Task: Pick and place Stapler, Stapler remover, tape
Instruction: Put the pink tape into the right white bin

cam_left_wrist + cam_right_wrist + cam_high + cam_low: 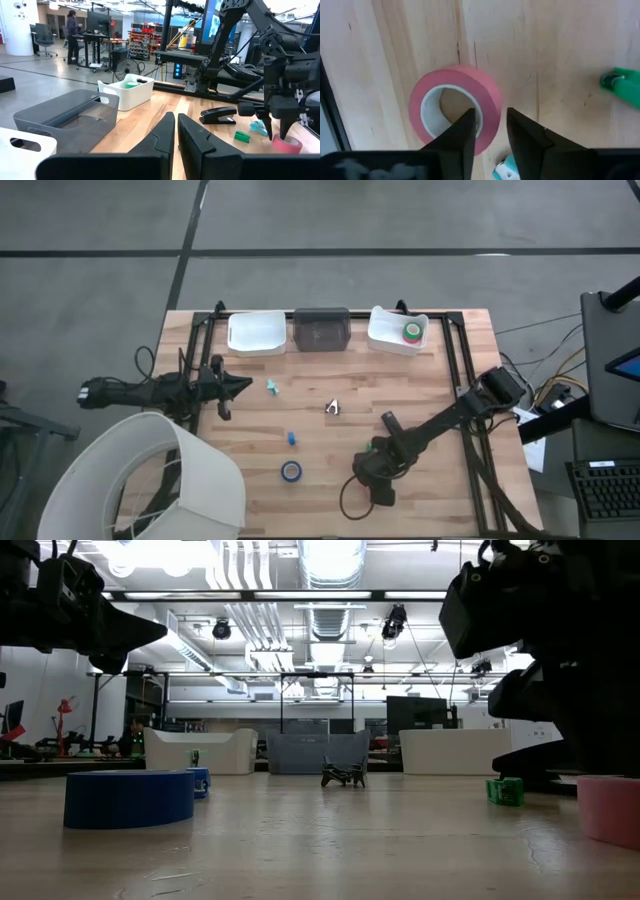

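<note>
A pink tape roll (pixel 455 107) lies flat on the wood near the table's front. My right gripper (pixel 490 117) hangs over it, open, pointing down. One finger stands over the ring's hole and the other outside its wall. In the high view the right gripper (pixel 372 472) hides the roll. A blue tape roll (pixel 291 471) lies flat to its left. A green tape roll (pixel 412 332) sits in the right white bin (pixel 385 338). The black stapler (pixel 218 115) rests on the table. My left gripper (pixel 245 386) waits shut at the table's left. My right gripper straddles the pink roll's wall (pixel 487 100) from above, one finger (pixel 465 132) over the hole and one finger (pixel 520 132) outside. I cannot tell whether either finger touches the roll. The roll lies flat on the table.
A white bin (pixel 256 332), a grey bin (pixel 321 330) and the right white bin line the far edge. A silvery claw piece (pixel 333 408), a teal piece (pixel 271 387), a small blue piece (pixel 291 438) and a green piece (pixel 242 135) lie mid-table. A white lampshade (pixel 150 480) covers the near left corner.
</note>
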